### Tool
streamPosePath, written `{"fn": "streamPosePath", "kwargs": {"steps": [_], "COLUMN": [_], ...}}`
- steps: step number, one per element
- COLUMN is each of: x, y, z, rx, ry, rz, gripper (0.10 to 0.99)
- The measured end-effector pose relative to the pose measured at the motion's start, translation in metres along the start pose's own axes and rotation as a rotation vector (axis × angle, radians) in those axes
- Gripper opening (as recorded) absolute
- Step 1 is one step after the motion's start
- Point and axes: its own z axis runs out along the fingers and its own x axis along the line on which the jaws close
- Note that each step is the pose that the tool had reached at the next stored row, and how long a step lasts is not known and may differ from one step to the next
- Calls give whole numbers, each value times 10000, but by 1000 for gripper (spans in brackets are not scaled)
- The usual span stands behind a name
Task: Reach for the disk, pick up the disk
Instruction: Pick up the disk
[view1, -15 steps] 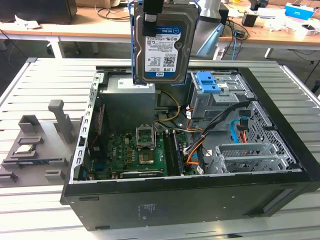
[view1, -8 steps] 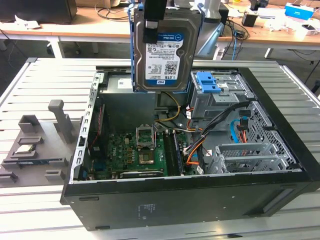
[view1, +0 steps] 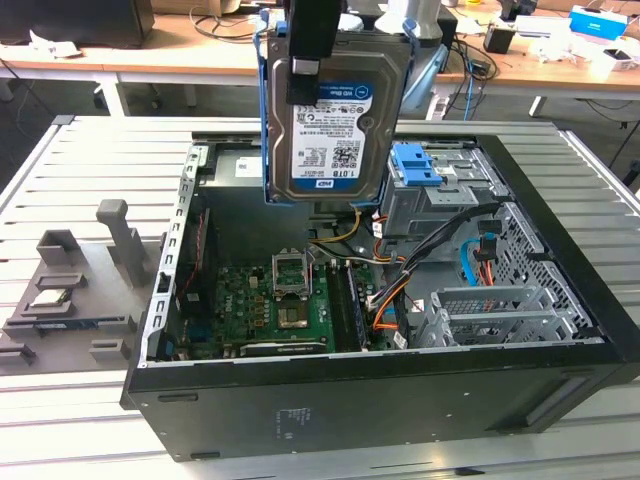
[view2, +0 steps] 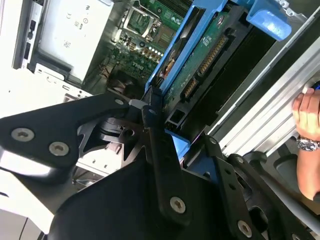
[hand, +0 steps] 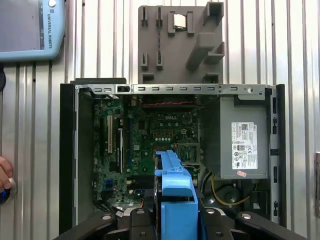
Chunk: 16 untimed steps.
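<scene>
Disk (view1: 335, 115) | silver-grey, blue-framed (label facing out) | fingers (view2: 160, 150) clamping it

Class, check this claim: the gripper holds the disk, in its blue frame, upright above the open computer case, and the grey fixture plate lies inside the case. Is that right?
One error. The exterior view shows the grey fixture plate on the slatted table, outside the computer case. The rest stands: the gripper holds the disk upright above it.

Silver-grey disk (view1: 335, 125), blue frame, blue-and-white label; green motherboard (view1: 270, 300).
</scene>
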Motion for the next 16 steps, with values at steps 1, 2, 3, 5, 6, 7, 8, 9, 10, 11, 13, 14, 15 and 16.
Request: {"fn": "streamPosePath", "kwargs": {"steps": [1, 2, 3, 5, 6, 7, 8, 9, 10, 11, 13, 14, 15, 16], "x": [35, 56, 79, 161, 199, 223, 249, 296, 337, 392, 546, 653, 696, 751], "y": [0, 0, 0, 0, 0, 0, 0, 0, 0, 0, 0, 0, 0, 0], "z": [0, 1, 2, 3, 4, 4, 5, 5, 6, 8, 10, 12, 12, 14], "rx": [0, 0, 0, 0, 0, 0, 0, 0, 0, 0, 0, 0, -1, 0], "ry": [1, 1, 1, 3, 3, 2, 1, 3, 3, 2, 3, 3, 5, 3], "rz": [1, 0, 0, 1, 0, 1, 1, 1, 0, 0, 1, 1, 1, 0], "gripper": [365, 365, 365, 365, 365, 365, 365, 365, 365, 365, 365, 365, 365, 365]}}
